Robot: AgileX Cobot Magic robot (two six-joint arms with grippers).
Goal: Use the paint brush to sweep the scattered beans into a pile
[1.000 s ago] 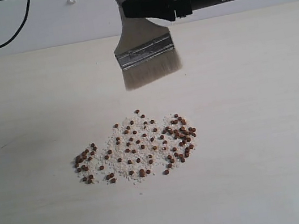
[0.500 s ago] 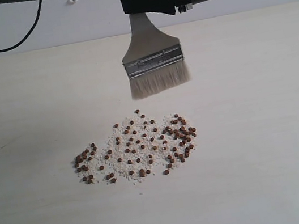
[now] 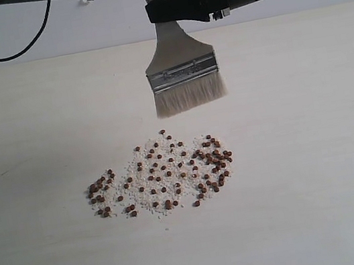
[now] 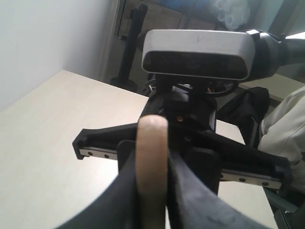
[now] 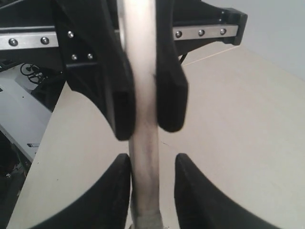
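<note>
The left claw (image 4: 152,151) is almost cut off by the upper edge of the exterior view, and the handle's end is hidden there behind black parts — only the wrist views show the grip. This claw pinches the pale handle of the paint brush (image 3: 185,77), while the right claw (image 5: 152,162) stands spread around the same handle nearer the metal band, a thin gap at one finger (image 5: 195,195). The brush hangs bristles down over the table (image 3: 316,150), beyond the scattered beans (image 3: 160,173).
</note>
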